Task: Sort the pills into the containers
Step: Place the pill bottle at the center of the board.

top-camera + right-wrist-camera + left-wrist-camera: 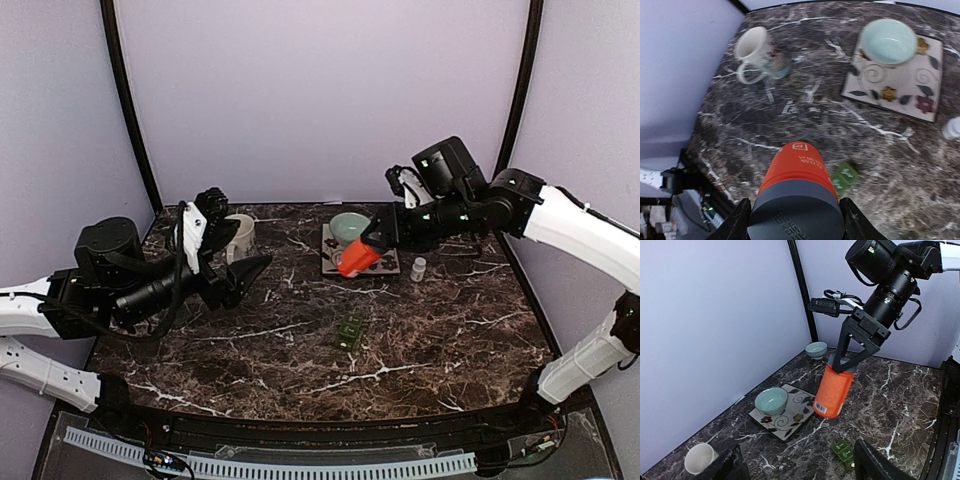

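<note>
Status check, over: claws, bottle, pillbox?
Left claw open, empty, near mug. Right claw shut on orange bottle, aloft, tilted. Pillbox mid-table, nothing between it and the bottle.

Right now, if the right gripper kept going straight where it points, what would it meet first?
The orange bottle in the right gripper leads and would likely land on bare table beside the green pill box; depth is unclear.
</note>
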{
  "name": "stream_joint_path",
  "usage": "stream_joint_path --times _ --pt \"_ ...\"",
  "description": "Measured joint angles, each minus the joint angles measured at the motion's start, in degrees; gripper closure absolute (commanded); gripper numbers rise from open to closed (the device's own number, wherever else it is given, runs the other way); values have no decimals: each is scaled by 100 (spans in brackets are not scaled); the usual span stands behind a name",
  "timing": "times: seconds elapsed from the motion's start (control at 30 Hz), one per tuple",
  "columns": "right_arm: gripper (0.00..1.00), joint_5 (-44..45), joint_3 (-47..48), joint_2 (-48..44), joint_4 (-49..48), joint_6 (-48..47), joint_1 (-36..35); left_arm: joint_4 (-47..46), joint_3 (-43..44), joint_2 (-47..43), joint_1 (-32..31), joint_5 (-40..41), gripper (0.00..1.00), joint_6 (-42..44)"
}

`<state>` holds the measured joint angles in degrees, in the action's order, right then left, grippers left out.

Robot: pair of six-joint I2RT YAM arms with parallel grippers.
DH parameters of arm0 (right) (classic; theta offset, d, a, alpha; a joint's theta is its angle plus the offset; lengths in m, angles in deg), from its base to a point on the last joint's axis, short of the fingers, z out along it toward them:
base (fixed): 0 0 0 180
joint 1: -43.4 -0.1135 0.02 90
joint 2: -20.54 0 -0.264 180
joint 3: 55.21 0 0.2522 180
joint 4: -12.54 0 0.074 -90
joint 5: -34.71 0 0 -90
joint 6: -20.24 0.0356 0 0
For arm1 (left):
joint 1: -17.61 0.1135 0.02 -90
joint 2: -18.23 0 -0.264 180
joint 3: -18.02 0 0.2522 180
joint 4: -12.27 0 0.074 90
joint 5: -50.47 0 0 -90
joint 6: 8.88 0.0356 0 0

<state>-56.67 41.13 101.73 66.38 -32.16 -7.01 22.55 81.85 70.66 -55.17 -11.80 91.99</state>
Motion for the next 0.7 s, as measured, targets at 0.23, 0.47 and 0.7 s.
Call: stream_joint_path --times 0.23,0.47,0.7 --pt "100 925 -800 -310 623 -568 935 387 13 133 129 -656 26 -826" --pt "100 1449 -1161 -308 824 -988 1578 358 -151 332 326 -1169 30 -1436" --pt "100 1690 -1445 11 750 -1311 2094 330 -369 511 450 -1574 30 -1788"
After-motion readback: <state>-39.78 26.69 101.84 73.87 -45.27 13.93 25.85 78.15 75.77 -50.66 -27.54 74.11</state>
